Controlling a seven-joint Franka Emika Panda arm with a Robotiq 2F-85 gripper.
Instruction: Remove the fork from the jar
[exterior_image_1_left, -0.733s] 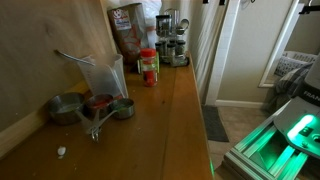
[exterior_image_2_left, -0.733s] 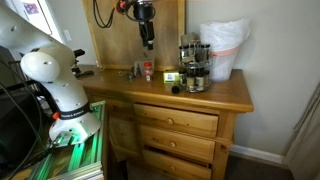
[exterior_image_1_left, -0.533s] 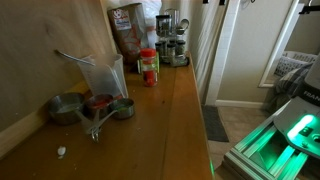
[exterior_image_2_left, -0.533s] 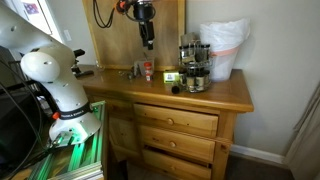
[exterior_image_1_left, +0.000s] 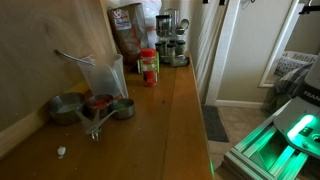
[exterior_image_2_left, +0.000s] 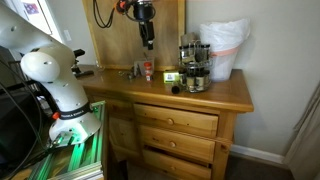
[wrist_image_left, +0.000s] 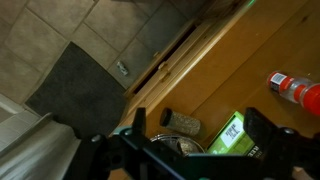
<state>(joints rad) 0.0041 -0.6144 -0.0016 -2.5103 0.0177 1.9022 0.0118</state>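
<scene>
The jar is a tall clear plastic container standing on the wooden counter against the back wall. The fork is thin and silver; it leans out of the jar's rim toward the left. My gripper hangs high above the counter, well apart from the jar. In the wrist view my gripper is open and empty, with a green box and spice shakers below it. The jar and fork do not show in the wrist view.
Metal measuring cups lie in front of the jar. A red-capped bottle, a spice rack, a brown bag and a white plastic bag stand further along. The counter's edge drops to tiled floor with a mat.
</scene>
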